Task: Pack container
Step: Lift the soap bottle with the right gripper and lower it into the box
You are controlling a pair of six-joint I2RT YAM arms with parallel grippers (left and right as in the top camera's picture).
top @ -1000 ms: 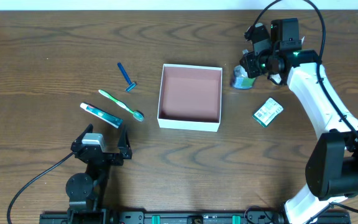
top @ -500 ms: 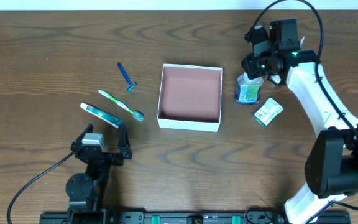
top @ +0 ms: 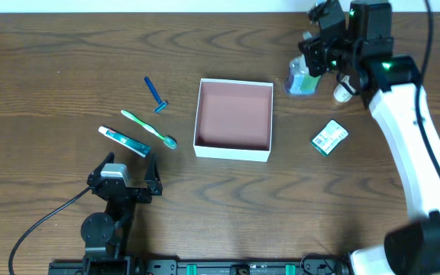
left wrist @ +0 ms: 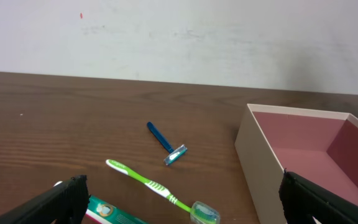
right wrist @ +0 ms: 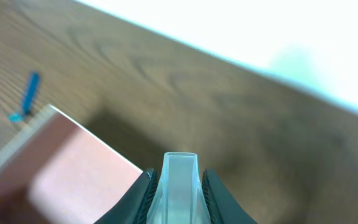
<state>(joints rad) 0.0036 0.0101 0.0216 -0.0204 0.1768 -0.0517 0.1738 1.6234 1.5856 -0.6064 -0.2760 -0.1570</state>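
There is one container (top: 233, 151), a white box with a red-brown floor. It sits in the middle of the table (top: 52, 61) and nothing is inside it. To its left lie one blue razor (top: 156, 94), one green toothbrush (top: 149, 128) and one tube of toothpaste (top: 124, 141), each apart from the others. To its right lies one small green and white packet (top: 329, 137). One small white round thing (top: 343, 93) peeks out beside the right arm, and I cannot tell what it is. There is one clear bottle (right wrist: 180, 180) with a green label.

The right gripper (top: 308, 66) has its two fingers clamped on the bottle. It holds the bottle just past the far right corner of the box, outside it. The white right arm runs from the near right edge up along the right side, and its wrist turns in toward the box.

The left gripper (top: 125, 176) sits low at the near left of the table. It points at the toothpaste, with its fingers spread wide and holding nothing
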